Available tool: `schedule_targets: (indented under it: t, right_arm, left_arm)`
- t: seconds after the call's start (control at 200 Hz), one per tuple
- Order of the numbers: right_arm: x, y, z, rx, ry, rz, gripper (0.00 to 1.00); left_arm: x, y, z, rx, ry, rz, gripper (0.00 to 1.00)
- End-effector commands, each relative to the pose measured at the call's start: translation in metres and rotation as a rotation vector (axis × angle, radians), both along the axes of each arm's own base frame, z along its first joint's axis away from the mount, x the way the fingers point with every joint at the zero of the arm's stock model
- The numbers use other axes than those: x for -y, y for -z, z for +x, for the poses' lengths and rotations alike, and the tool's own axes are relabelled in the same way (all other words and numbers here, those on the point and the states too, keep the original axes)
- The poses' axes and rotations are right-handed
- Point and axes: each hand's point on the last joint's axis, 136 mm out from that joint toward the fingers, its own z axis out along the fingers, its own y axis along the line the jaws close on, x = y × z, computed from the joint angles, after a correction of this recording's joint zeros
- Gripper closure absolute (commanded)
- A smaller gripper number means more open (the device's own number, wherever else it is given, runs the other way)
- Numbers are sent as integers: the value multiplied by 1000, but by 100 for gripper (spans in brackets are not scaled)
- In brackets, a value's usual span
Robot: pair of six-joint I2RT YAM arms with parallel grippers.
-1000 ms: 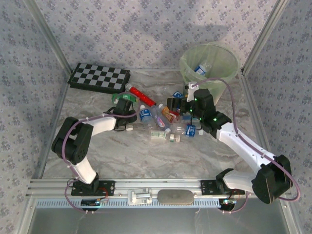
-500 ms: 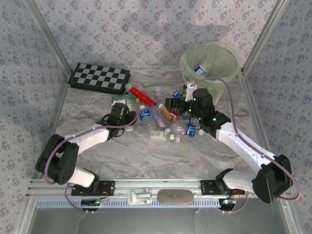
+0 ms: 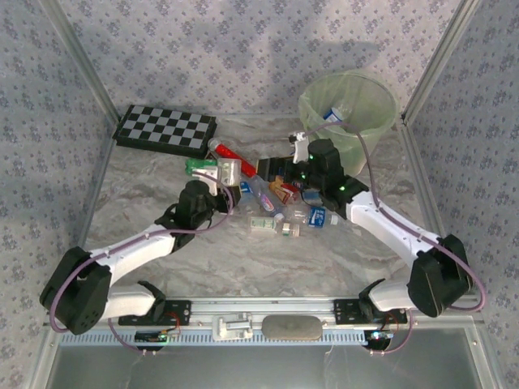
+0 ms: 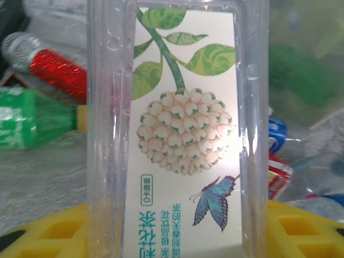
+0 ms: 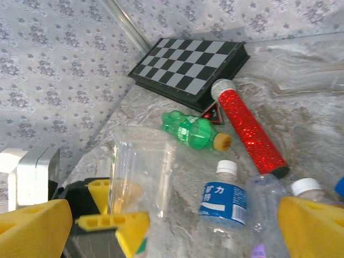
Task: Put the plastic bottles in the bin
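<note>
**Left pincer** point(image 3: 217, 177): clenched on a clear bottle point(image 4: 177, 129). The bottle has flat sides and a white label printed with a flower cluster and a butterfly. It stands upright between the yellow fingers point(image 4: 48, 234).

- Just to the left of this pincer, a green bottle point(image 4: 32, 121) lies on its side on the worktop point(image 3: 130, 186), its tan cap toward the clear bottle.
- Beyond the green bottle lies a red stick point(image 4: 54, 67) with a glitter body and a silver tip.

**Right pincer** point(image 5: 174, 231): released, yellow fingers set wide apart, nothing gripped. It faces the left pincer, with the clear bottle just ahead of it on its left side.

- Just ahead, nearer its right finger, a blue-label bottle point(image 5: 226, 199) with a white cap lies on the worktop.
- Farther ahead is the checkerboard point(image 5: 188, 64), flat against the far wall.

**Bin** point(image 3: 381, 105): behind the right pincer and well apart from the left pincer, at the far right of the worktop. One small bottle point(image 3: 334, 115) lies inside it.

**Loose bottles** point(image 3: 276, 227): scattered on the worktop on the near side of both pincers, between the two arms.
</note>
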Motion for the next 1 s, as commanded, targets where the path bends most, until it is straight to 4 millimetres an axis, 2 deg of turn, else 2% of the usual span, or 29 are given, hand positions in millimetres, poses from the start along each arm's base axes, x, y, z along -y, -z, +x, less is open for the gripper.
schedule_targets:
  t: [0.0, 0.315, 0.49, 0.82, 0.995]
  right_arm:
    - [-19, -18, -1, 0, -61, 75, 0]
    - [-38, 0, 2, -76, -115, 81, 0]
    - [-46, 6, 3, -112, -146, 92, 4]
    - [-55, 14, 0, -150, -194, 99, 26]
    - [-56, 14, -1, -152, -206, 103, 40]
  left_arm:
    - [23, -32, -8, 114, 93, -45, 56]
    - [49, -48, -24, 162, 181, -65, 56]
    - [58, -50, -28, 173, 210, -55, 56]
    - [66, -50, -31, 174, 229, -54, 54]
    - [65, -50, -30, 177, 222, -51, 45]
